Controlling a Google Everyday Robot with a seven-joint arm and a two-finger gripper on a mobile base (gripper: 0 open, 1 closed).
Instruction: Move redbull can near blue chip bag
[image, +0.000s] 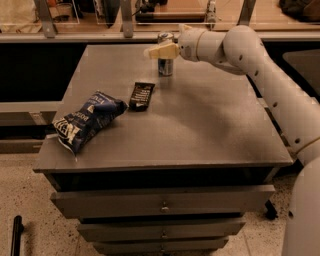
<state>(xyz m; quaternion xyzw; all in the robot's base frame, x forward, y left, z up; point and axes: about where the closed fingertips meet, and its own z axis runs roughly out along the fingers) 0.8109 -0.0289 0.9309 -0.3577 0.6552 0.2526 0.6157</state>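
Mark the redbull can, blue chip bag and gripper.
redbull can (165, 68): camera view, lower body.
blue chip bag (86, 122): camera view, bag's middle.
gripper (151, 51): camera view, its tip, at the can's upper part.

End effector (159, 50) at can (165, 68), bag (87, 121) front-left

Lab: end effector (151, 51) over drawer cabinet (210, 135)

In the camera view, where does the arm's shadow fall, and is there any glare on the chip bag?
Camera view: a soft shadow darkens the table right of the redbull can; the pale pincer, in front of the can's top, is well lit; the blue chip bag shows small glossy highlights.
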